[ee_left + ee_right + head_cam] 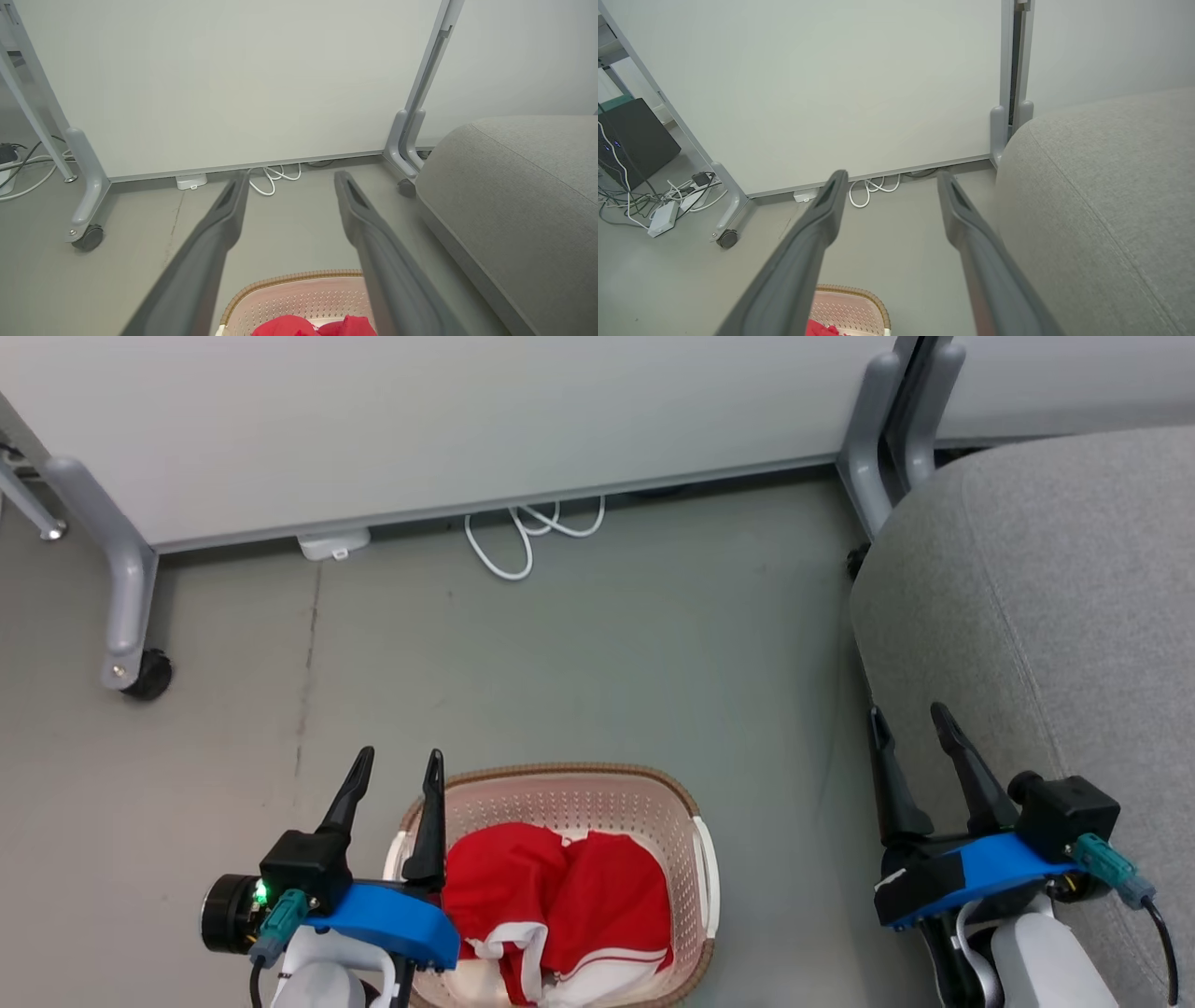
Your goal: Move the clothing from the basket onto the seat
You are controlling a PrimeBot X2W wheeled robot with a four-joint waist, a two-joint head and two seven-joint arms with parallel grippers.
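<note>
The bright red fabric clothing (560, 896) with white trim and stripes lies bunched in the cream perforated plastic basket (569, 771) with a brown woven-look rim, on the grey floor (597, 644) near the robot. Its folds run together, so separate garments are hard to tell apart. The basket's near end is cut off at the head view's bottom edge. Its left wall is partly hidden behind the left gripper (400, 756), whose two dark fingers stand apart and hold nothing. To the right, the right gripper (907, 709) is likewise spread and empty, at the left edge of the large grey upholstered seat (1074, 569), which runs off the right side. Whether it touches the seat cannot be told. Farther off, a white cable (523, 537) loops beneath a pale wheeled panel (420, 420).
</note>
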